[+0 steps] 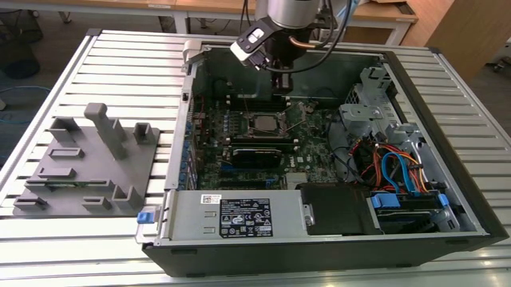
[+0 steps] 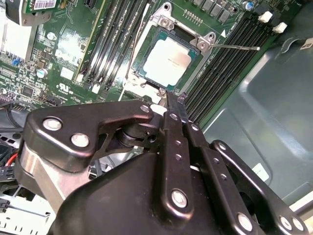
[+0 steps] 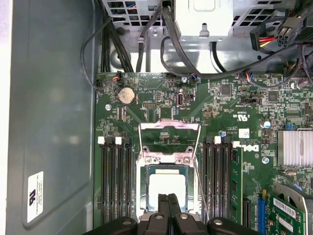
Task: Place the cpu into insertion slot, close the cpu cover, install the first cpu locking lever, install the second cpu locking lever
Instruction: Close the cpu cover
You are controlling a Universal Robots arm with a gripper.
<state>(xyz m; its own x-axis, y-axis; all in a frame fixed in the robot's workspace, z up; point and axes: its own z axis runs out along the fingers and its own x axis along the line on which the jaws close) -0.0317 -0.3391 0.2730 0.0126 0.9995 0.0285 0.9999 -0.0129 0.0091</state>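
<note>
cpu [image 2: 167,59] sits in slot [image 2: 143,66]; claw [image 3: 168,197] seemingly pinched.

Single arm [image 1: 291,13] comes down from above, wrist near vertical, gripper [image 1: 281,82] pointing straight down. Fingers [image 2: 171,117] are pressed flat together with no gap at the tips and nothing visible between them. Black linkage bars [image 2: 215,171] fan out behind the claw. In the first wrist view the gripper [image 3: 168,198] tips make one narrow point.
</note>
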